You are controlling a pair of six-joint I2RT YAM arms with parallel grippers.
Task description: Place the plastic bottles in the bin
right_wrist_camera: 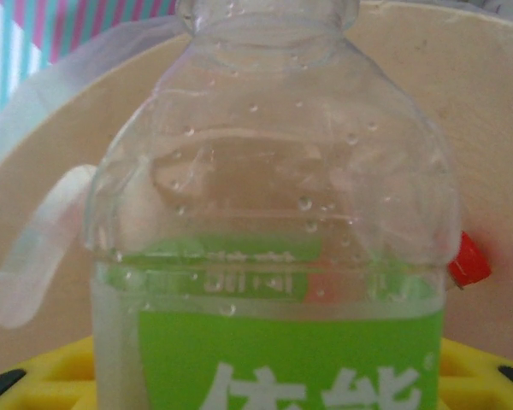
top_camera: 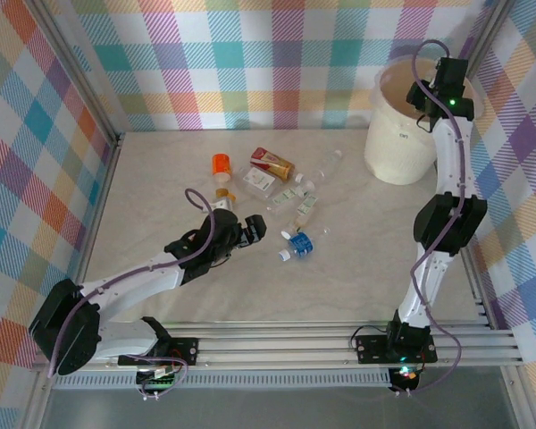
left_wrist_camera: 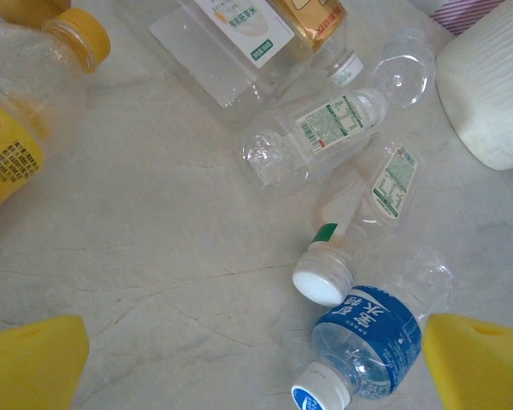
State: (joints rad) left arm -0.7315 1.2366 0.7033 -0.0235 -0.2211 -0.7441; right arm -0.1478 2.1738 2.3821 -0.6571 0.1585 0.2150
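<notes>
Several plastic bottles lie in a loose cluster mid-table. Among them are an orange one (top_camera: 221,164), an amber one (top_camera: 272,163), a clear one (top_camera: 326,165) and a blue-labelled one (top_camera: 301,243). My left gripper (top_camera: 255,228) hovers open just left of the cluster. Between its yellow pads (left_wrist_camera: 34,363), toward the right one, lies the blue-labelled bottle (left_wrist_camera: 368,337), with a white-capped bottle (left_wrist_camera: 323,275) beside it. My right gripper (top_camera: 424,112) hangs over the bin (top_camera: 402,143), shut on a clear green-labelled bottle (right_wrist_camera: 274,256). The bin's tan inside (right_wrist_camera: 496,128) shows behind it.
Plaid walls close in the table on three sides, and the bin stands in the far right corner. A red cap (right_wrist_camera: 468,260) shows inside the bin. A yellow-labelled, orange-capped bottle (left_wrist_camera: 8,145) lies left of the left gripper. Bare tabletop (top_camera: 366,268) stretches across the near side.
</notes>
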